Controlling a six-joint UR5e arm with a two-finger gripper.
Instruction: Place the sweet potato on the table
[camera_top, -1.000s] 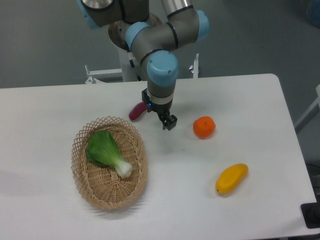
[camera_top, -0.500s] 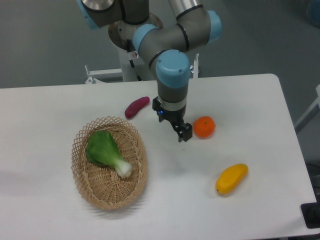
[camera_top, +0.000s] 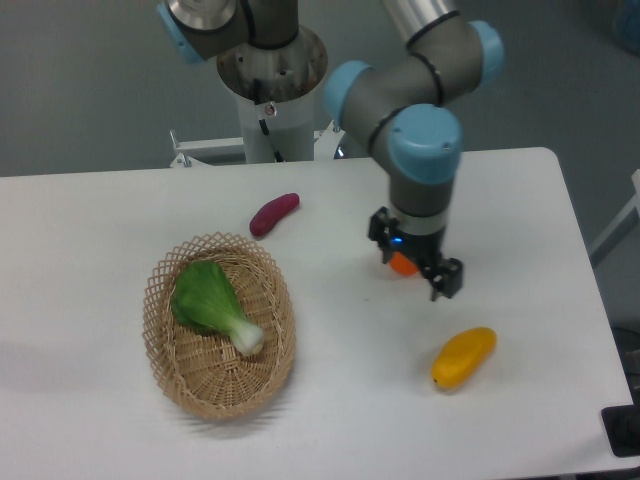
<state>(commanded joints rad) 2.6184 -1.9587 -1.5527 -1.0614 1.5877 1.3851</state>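
Lying on the white table (camera_top: 120, 215), just beyond the far rim of a woven wicker basket (camera_top: 178, 370), is the sweet potato (camera_top: 273, 214), a slim reddish-purple tuber resting flat on the bare surface and touched by nothing. A leafy green vegetable with a pale stem (camera_top: 213, 304) is held inside the basket. Well to the right, the robot arm (camera_top: 420, 150) is seen reaching down over the table, and its gripper (camera_top: 440, 280) hangs directly in front of a round orange (camera_top: 402, 264), most of which is hidden behind it. A yellow oblong fruit (camera_top: 463, 357) lies nearer the front edge, apart from the gripper.

Nothing is carried by the gripper; its fingers are wide apart (both dark fingertips are visible below the wrist).

Judged from the layout, the placing step appears to be complete: the sweet potato is already on the table, outside the basket, and the arm is well apart from it. If anything is still called for, it would likely be only a withdrawal of the arm, and care would be needed that the orange just beside the gripper is not knocked.
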